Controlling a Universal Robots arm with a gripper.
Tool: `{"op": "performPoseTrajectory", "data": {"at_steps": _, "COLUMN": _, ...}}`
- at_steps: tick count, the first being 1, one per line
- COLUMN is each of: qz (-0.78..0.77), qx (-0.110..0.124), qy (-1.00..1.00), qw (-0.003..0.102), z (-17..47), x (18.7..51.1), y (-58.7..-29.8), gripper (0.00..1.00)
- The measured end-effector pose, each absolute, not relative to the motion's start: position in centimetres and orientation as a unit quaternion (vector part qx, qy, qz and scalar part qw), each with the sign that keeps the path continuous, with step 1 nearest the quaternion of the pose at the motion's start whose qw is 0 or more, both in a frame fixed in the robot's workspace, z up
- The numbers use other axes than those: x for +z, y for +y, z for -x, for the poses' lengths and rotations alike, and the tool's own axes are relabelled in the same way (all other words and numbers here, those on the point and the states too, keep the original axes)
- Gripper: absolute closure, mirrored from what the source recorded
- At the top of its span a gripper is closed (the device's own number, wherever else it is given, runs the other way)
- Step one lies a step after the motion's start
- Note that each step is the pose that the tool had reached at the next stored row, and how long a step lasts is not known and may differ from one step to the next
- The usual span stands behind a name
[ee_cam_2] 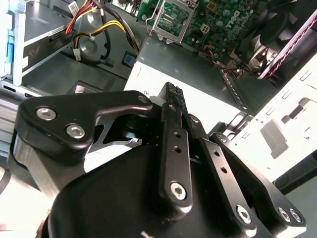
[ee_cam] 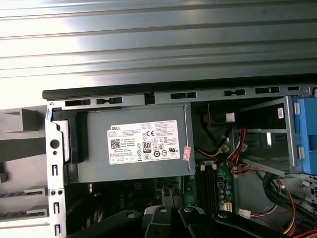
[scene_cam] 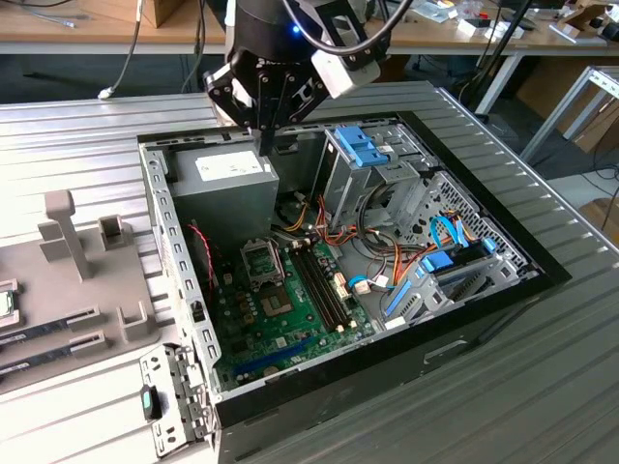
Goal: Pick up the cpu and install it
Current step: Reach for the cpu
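Exterior view: hand (scene_cam: 266,145) hangs over the PSU (scene_cam: 227,179) at the back of the open case (scene_cam: 155,208). Its fingers are pinched together with nothing visible between them, so it reads as closed and empty. Tight on the exterior view's right: the drive cage (scene_cam: 363,150) is just beside the fingers. The open room is lower down, over the board around the socket (scene_cam: 261,261), bounded by the PSU face, the case side wall and the memory slots (scene_cam: 319,285). The cpu (scene_cam: 5,303) looks to be the small flat green-edged piece on the grey fixture (scene_cam: 68,280), cut by the exterior view's left edge. It's outside the case and well apart from the hand, with the case wall between them. Fixture and case sit on the ribbed table (scene_cam: 542,387). Second wrist view: looks down along the fingers (ee_cam_2: 173,144). The tips meet with no gap over the PSU's white label. Past the PSU edge is the socket with its metal frame. This view adds a black fan (ee_cam_2: 277,29) and a red-white ribbon cable (ee_cam_2: 292,44) by the side wall. First wrist view: PSU label square-on, case rim (ee_cam: 173,94) running just past it, ribbed table beyond. It adds the cable bundle (ee_cam: 237,148) in the gap between PSU and drive cage.
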State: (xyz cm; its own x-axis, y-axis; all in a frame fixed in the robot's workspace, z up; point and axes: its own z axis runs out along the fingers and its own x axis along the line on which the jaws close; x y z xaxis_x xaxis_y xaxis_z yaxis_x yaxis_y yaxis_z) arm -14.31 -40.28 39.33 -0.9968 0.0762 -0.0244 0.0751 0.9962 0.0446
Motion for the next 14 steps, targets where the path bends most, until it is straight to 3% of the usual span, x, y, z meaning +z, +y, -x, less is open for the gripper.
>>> {"op": "performPoseTrajectory", "data": {"at_steps": 14, "qz": -0.038, "qx": 0.022, "qy": 0.999, "qw": 0.013, "z": 14.96, "x": 39.33, "y": -40.28, "gripper": 0.89}}
